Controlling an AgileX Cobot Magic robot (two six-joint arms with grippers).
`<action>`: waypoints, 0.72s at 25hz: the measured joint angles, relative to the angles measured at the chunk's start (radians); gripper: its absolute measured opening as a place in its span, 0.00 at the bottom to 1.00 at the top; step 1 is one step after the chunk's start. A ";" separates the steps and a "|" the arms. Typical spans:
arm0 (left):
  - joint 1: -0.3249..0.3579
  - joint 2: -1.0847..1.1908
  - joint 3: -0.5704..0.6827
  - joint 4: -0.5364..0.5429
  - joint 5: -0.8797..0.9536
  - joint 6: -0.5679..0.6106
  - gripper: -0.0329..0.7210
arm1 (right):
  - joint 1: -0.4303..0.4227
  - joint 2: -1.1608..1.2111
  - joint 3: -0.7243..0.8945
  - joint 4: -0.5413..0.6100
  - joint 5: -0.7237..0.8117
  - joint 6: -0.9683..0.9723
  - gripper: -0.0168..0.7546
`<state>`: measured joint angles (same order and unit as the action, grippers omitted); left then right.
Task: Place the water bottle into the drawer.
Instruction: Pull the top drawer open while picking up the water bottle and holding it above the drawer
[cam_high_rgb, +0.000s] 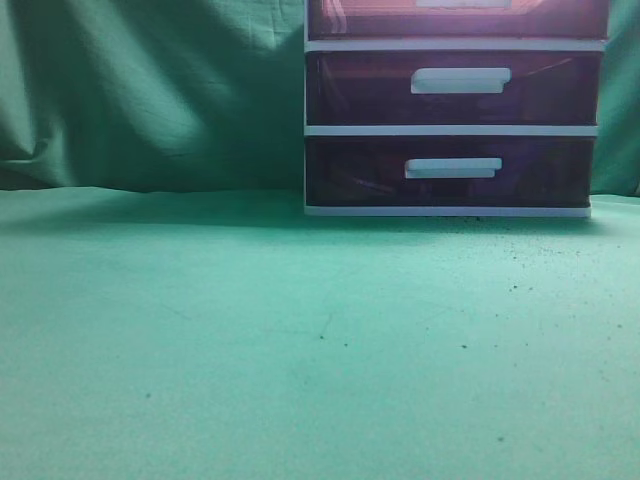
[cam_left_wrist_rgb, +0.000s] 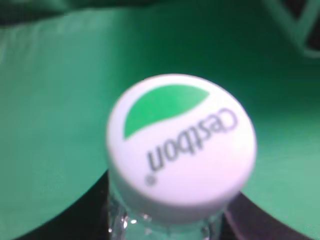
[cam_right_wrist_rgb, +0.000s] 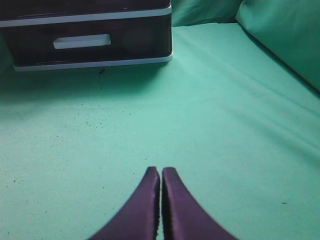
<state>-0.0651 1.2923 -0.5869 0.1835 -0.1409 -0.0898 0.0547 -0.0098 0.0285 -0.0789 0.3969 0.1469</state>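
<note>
The water bottle (cam_left_wrist_rgb: 180, 145) fills the left wrist view: a white cap with a green leaf and the word "Cestbon", with a clear neck below it. My left gripper (cam_left_wrist_rgb: 165, 227) is shut on the bottle, its dark fingers on both sides of the neck. The bottle does not show in the exterior view. The drawer (cam_high_rgb: 455, 20) is the topmost one of the white-framed unit, cut off by the top edge; I cannot tell if it is open. My right gripper (cam_right_wrist_rgb: 161, 172) is shut and empty, low over the green cloth. Neither arm shows in the exterior view.
Two like dark drawers with white handles, the middle drawer (cam_high_rgb: 460, 85) and the bottom drawer (cam_high_rgb: 455, 170), sit below the top one. The bottom drawer also shows in the right wrist view (cam_right_wrist_rgb: 82, 42). Green cloth (cam_high_rgb: 250, 340) covers the table and backdrop. A raised cloth fold (cam_right_wrist_rgb: 285, 35) lies at the right.
</note>
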 joint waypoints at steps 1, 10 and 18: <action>-0.028 -0.041 -0.010 0.011 0.030 0.000 0.41 | 0.000 0.000 0.000 0.000 0.000 0.000 0.02; -0.243 -0.270 -0.230 0.026 0.427 0.000 0.41 | 0.000 0.000 0.001 0.019 -0.514 0.040 0.02; -0.316 -0.290 -0.355 -0.056 0.625 0.000 0.41 | 0.000 0.187 -0.308 -0.004 -0.300 0.019 0.02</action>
<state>-0.3808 1.0019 -0.9423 0.1270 0.4837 -0.0898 0.0547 0.1772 -0.2790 -0.0827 0.0966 0.1655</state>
